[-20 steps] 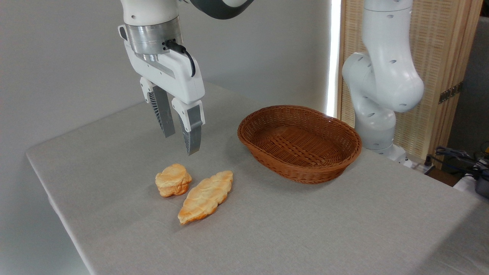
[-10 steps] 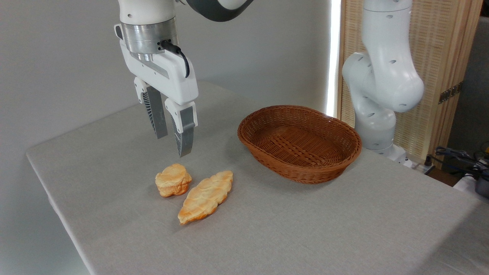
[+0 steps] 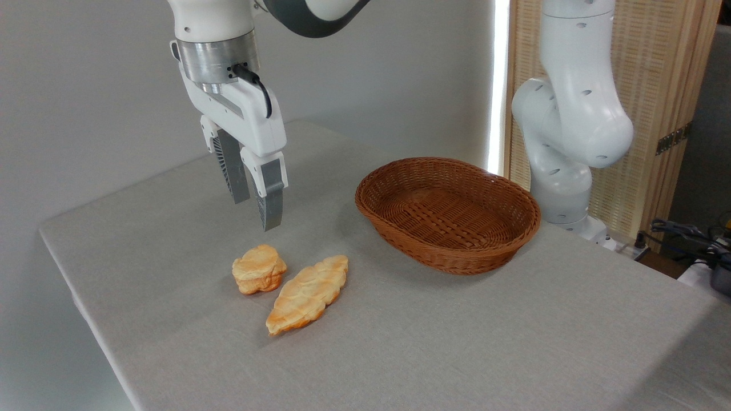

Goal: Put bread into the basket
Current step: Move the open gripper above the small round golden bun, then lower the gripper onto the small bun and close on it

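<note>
Grey cloth is covering the table (image 3: 457,342), with a plain wall running behind it and a slatted wooden screen standing at the upper right of the frame.

My end effector (image 3: 256,204) is hanging in the upper left of the frame, empty, its two fingers fully open. It is hovering clear of the cloth, above and a little behind the bread (image 3: 258,269).

Bread is lying on the table at centre left, not yet gripped. Leaf-shaped pastry (image 3: 306,293) is lying just beside it on the right; touching or barely apart, I cannot tell.

Basket (image 3: 448,213) is sitting empty at centre right, well apart from both pastries.

Risks I am noting:
- Descending off-centre, I would be pressing onto its lumpy top instead of straddling it.
- With the neighbour so close, one finger may be landing on the flat pastry, or nudging it and shoving the bread askew.
- Puffy, layered surface is probably yielding unevenly; a shallow pinch could be slipping during the carry.
- Carrying low, the load could be catching the near basket rim.
</note>
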{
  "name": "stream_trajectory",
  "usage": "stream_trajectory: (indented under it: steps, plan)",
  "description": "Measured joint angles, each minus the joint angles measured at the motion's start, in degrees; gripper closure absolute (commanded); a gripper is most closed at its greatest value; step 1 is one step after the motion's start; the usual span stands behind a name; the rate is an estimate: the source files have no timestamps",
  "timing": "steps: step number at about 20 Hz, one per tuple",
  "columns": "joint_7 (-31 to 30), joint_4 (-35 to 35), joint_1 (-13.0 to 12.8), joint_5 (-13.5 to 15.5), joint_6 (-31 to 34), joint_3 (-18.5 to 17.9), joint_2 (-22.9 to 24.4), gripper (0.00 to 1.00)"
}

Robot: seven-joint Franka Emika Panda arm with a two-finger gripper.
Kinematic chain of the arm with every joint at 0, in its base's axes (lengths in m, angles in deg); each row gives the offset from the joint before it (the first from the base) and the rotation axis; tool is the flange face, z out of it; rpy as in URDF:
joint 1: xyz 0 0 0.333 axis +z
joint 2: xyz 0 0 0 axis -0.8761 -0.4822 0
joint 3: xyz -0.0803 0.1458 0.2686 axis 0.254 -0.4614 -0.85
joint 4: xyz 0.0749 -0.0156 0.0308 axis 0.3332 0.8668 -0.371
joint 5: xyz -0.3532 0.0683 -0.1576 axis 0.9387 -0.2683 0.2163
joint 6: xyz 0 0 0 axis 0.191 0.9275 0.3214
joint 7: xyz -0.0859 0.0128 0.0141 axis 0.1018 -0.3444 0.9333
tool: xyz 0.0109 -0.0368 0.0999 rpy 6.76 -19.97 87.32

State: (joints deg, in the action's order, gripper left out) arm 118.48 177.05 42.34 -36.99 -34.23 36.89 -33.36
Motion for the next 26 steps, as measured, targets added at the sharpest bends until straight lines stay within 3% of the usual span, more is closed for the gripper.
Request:
stream_trajectory:
  steps: [13,23,24,26]
  plan:
    - [0.0,10.6,-1.7,0.0,-12.4,3.2,-1.9,0.00]
    - [0.0,11.8,-2.0,0.0,-16.8,3.9,-5.8,0.00]
    - [0.0,11.8,-2.1,0.0,-17.1,4.0,-6.1,0.03]
    - [0.0,11.8,-2.1,0.0,-17.3,4.2,-6.5,0.23]
